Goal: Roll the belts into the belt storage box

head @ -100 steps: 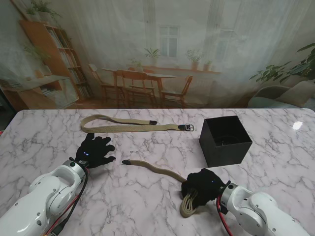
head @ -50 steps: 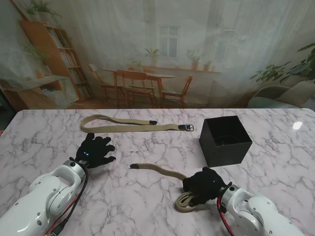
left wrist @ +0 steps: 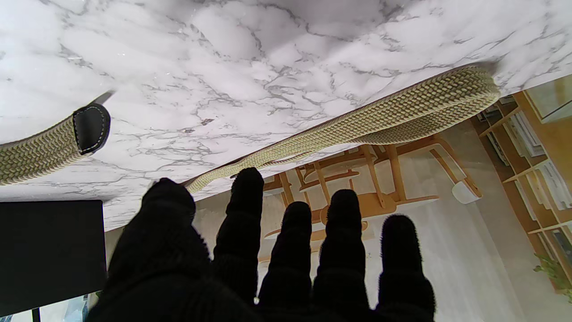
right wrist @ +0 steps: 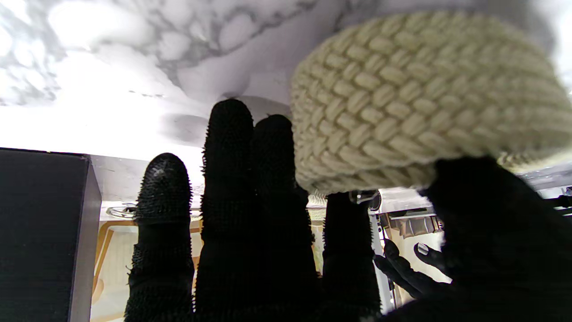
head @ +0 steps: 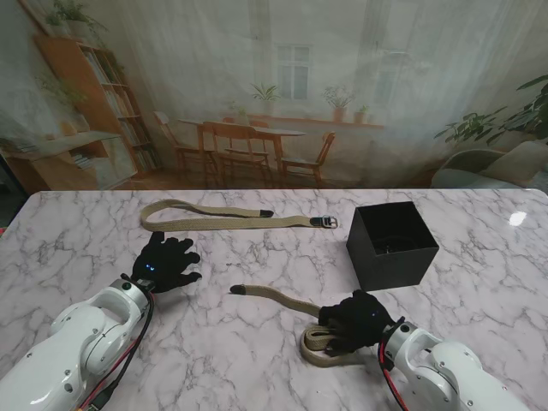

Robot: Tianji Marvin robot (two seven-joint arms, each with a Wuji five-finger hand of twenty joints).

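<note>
Two tan woven belts lie on the marble table. The far belt (head: 224, 220) is stretched out, folded at its left end, with its buckle (head: 325, 222) toward the black storage box (head: 391, 245). My right hand (head: 354, 321) is shut on the near belt (head: 278, 300), whose loose loop (head: 318, 350) sticks out on the hand's left side and whose dark tip (head: 235, 291) points left. The right wrist view shows the weave (right wrist: 402, 98) pinched between thumb and fingers. My left hand (head: 165, 264) is held open above the table, fingers (left wrist: 339, 250) spread, between the two belts and touching neither.
The box is open at the top and stands to the right, farther from me than my right hand; its dark wall shows in both wrist views (left wrist: 49, 250) (right wrist: 40, 232). The table's far edge meets a printed room backdrop.
The near belt's tip has slid to the right toward my right hand. The loop under that hand has swung out to its left and flattened. My left hand has not moved.
</note>
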